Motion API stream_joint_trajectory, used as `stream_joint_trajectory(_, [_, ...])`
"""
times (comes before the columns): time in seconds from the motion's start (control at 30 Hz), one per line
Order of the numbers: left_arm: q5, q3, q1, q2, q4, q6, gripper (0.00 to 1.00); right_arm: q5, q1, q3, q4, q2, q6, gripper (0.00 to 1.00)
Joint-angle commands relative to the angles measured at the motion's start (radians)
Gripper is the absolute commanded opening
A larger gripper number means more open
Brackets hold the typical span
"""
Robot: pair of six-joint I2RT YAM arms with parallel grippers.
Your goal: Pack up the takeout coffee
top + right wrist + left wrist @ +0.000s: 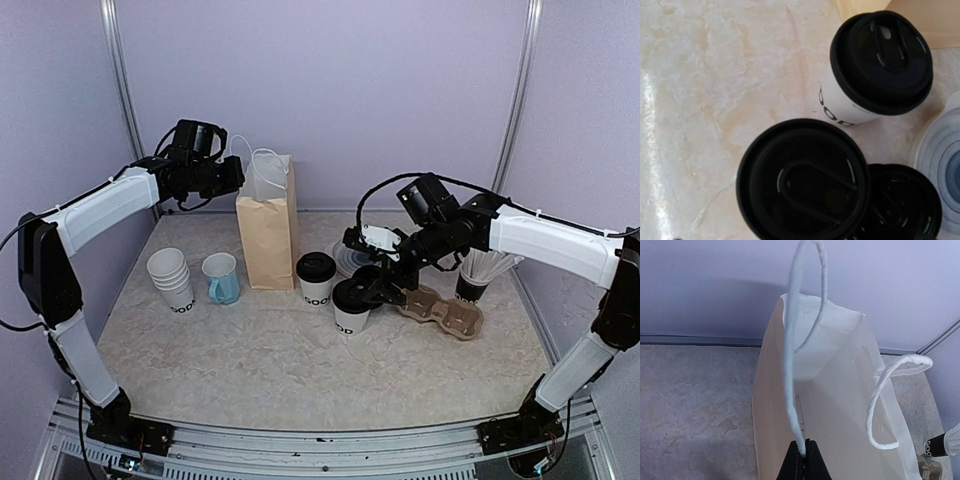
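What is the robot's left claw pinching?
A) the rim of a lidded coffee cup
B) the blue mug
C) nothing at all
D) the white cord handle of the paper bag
D: the left wrist view shows the left claw shut on the white cord handle of the paper bag.

The left arm rises from its base, bends at the elbow and stretches forward at height. The left tool (228, 178) is pinched tight on a white bag handle (790, 365) that rises just ahead of its fingertips (815, 467). The right arm reaches inward and low with its wrist angled down, and the right tool (378, 285) is spread wide.
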Motion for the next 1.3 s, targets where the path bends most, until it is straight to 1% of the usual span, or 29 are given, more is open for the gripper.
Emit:
stream_joint_trajectory(0.0, [0.022,0.03,0.005,0.004,0.028,-0.007,0.0,-0.009,-0.014,-0.001,0.01,-0.012,-0.007,1.0])
stream_joint_trajectory(0.07, [0.03,0.025,0.006,-0.009,0.059,-0.009,0.0,-0.012,-0.016,0.011,0.002,-0.011,-0.006,0.99])
stream_joint_trajectory(0.27, [0.05,-0.056,0.005,-0.112,0.243,-0.056,0.0,0.008,-0.025,0.095,-0.016,-0.024,-0.011,0.99])
stream_joint_trajectory(0.53, [0.12,-0.1,-0.011,-0.174,0.374,-0.12,0.0,0.047,-0.029,0.255,-0.016,0.018,0.015,0.99])
stream_joint_trajectory(0.63, [0.12,-0.119,-0.029,-0.205,0.417,-0.143,0.0,0.063,-0.029,0.332,-0.01,0.045,0.044,0.98])
stream_joint_trajectory(0.73, [0.047,-0.136,-0.08,-0.25,0.429,-0.135,0.0,0.051,-0.029,0.447,0.002,0.076,0.099,0.97])
stream_joint_trajectory(0.8, [-0.048,-0.15,-0.135,-0.289,0.429,-0.109,0.0,0.028,-0.029,0.537,-0.006,0.111,0.141,0.96])
stream_joint_trajectory(0.93, [-0.199,-0.185,-0.255,-0.364,0.424,-0.067,0.0,-0.068,-0.03,0.738,-0.047,0.189,0.213,0.95])
stream_joint_trajectory(1.1, [-0.316,-0.25,-0.342,-0.452,0.4,-0.075,0.0,-0.217,-0.029,0.817,-0.057,0.229,0.269,0.93])
stream_joint_trajectory(1.27, [-0.435,-0.341,-0.448,-0.557,0.359,-0.13,0.0,-0.309,-0.026,0.797,-0.071,0.228,0.287,0.93])
